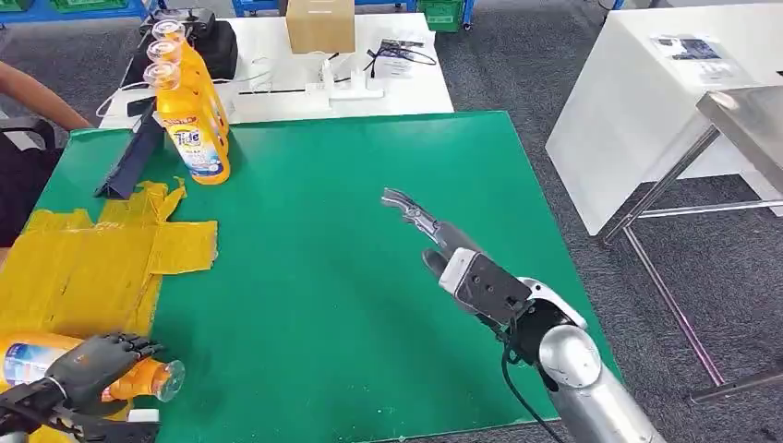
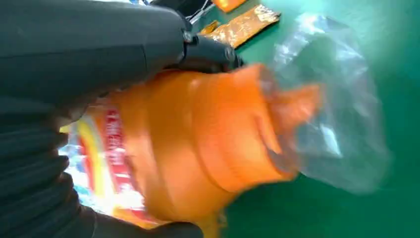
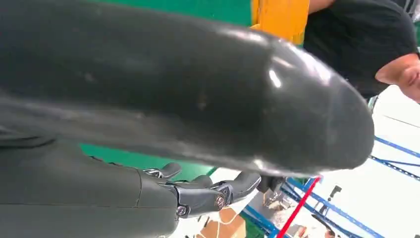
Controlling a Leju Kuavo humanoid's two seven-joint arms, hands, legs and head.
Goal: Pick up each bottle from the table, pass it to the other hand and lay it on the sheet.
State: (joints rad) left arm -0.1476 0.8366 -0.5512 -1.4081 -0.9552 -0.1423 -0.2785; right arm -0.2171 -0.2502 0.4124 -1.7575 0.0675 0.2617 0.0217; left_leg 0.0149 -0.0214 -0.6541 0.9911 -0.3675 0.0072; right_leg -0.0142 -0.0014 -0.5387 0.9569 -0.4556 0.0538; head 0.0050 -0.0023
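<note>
Left hand (image 1: 92, 369) is open over a bottle (image 1: 32, 362) lying over the yellow sheet (image 1: 83, 268); right hand (image 1: 452, 254) hovers empty, fingers apart, above the tabletop (image 1: 323, 277).

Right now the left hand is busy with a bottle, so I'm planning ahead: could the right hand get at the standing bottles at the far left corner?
Probably yes: the right hand is open, and bare green table lies between it and the standing bottles.

I see the green table (image 1: 369, 277) carrying upright bottles (image 1: 189, 111) upper left and a yellow sheet (image 1: 92, 258) at left.
</note>
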